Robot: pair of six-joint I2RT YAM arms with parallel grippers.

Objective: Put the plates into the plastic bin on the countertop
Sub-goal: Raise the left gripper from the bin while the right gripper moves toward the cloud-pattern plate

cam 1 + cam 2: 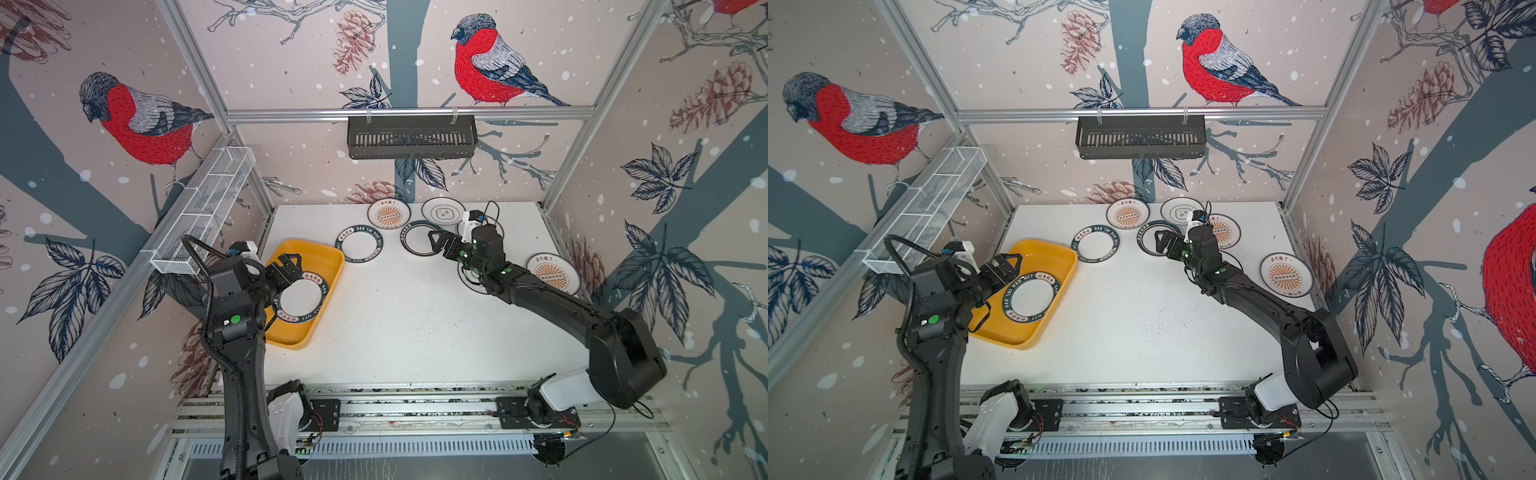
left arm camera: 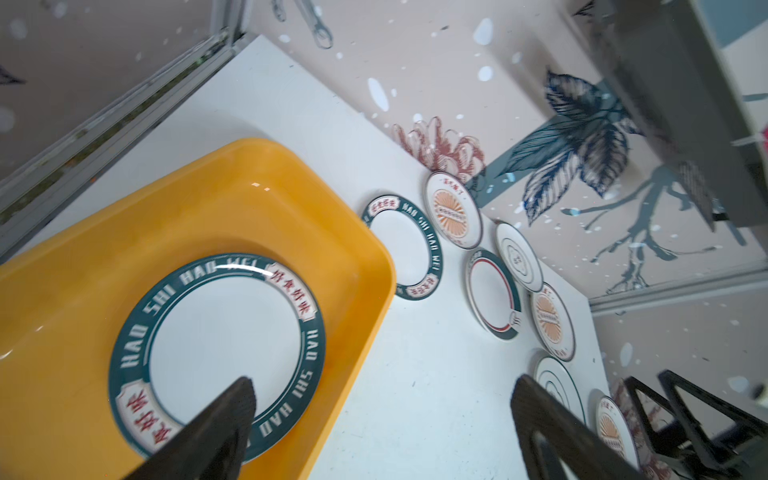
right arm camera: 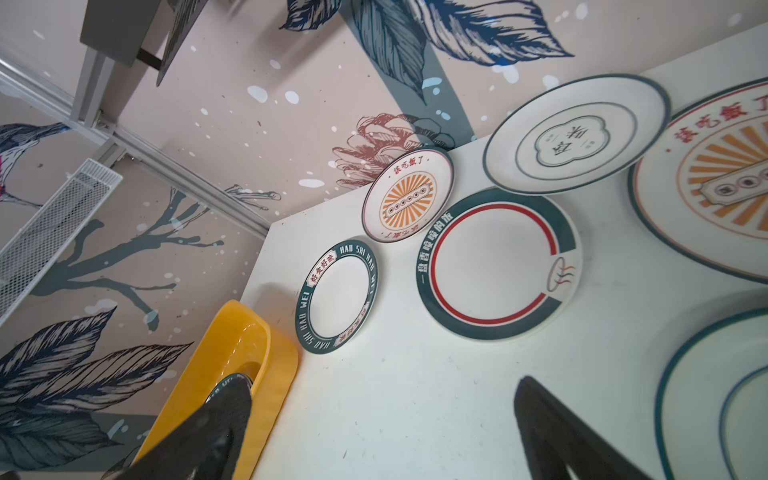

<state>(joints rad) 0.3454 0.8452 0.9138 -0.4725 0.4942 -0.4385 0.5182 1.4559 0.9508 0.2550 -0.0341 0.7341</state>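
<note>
Now flat in yellow bin, green-lettered white plate; left hand, right hand spread

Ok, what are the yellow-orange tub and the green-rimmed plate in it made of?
The shallow yellow-orange tub: likely moulded plastic, smooth, glossy; rounded corners, soft glints. The round white plate with dark green lettered rim inside: glazed ceramic or melamine, unclear which; bright streak on rim.

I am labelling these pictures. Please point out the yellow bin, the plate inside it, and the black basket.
yellow bin (image 1: 325, 259): in a top view, bare floor, far corner.
plate inside the bin (image 1: 302, 300): in a top view, white centre.
black basket (image 1: 411, 138): in a top view, slatted front.
</note>
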